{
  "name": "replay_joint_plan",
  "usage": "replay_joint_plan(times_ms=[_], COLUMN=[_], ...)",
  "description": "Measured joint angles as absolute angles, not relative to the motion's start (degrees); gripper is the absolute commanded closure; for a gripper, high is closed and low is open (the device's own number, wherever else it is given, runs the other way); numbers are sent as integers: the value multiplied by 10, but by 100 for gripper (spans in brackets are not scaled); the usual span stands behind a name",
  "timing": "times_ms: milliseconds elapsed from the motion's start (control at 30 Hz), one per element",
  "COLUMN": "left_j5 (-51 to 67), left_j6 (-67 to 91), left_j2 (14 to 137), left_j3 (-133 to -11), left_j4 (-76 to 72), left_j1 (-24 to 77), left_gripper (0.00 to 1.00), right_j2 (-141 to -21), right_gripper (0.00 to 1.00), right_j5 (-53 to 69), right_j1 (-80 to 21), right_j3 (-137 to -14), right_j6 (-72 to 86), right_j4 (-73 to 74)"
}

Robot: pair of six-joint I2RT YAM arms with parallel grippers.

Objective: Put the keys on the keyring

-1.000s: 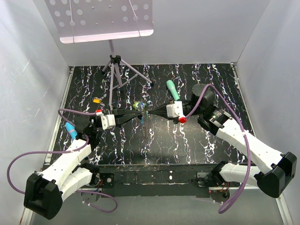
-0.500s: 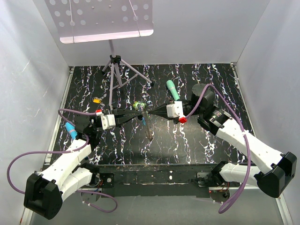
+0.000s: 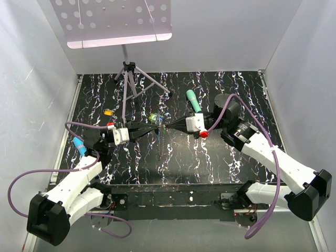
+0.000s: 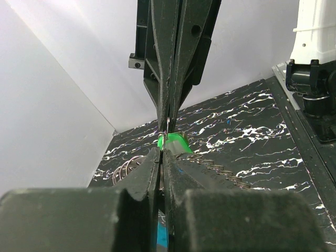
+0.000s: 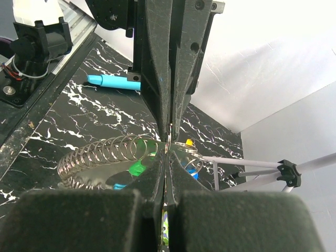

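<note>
My left gripper point(image 3: 156, 129) and right gripper point(image 3: 167, 127) meet tip to tip over the middle of the table, both shut. A thin metal loop of the keyring point(image 4: 167, 127) is pinched between the two pairs of tips. Its coiled grey chain point(image 3: 159, 145) hangs below them, and the chain point(image 5: 100, 155) also curves off to the left in the right wrist view. A light green key point(image 4: 174, 142) sits right at the junction, and from above the green key point(image 3: 153, 118) shows just behind the tips. A yellow key point(image 3: 108, 112) lies apart on the table at the left.
A teal stick point(image 3: 193, 100) lies behind the right gripper. A blue pen point(image 3: 80, 146) rests beside the left arm. A tripod stand point(image 3: 128, 79) with a perforated board point(image 3: 113, 21) stands at the back. White walls enclose the dark marbled table point(image 3: 220, 157).
The hanging chain swung right and then back to the left. Both grippers stayed shut and nearly still.
</note>
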State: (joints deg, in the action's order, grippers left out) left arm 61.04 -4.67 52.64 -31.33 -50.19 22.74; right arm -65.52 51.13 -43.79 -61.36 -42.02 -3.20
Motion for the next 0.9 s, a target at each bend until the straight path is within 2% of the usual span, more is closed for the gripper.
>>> replay_joint_plan(times_ms=[900], left_j5=[606], left_j6=[-51], left_j2=[519], left_j3=[-312], left_j4=[-501], left_j1=[227], left_gripper=[100], right_j2=[-658], right_gripper=[99], right_j5=[495], right_j1=[-440], right_j3=[-614], right_j6=[-420], right_j4=[-32])
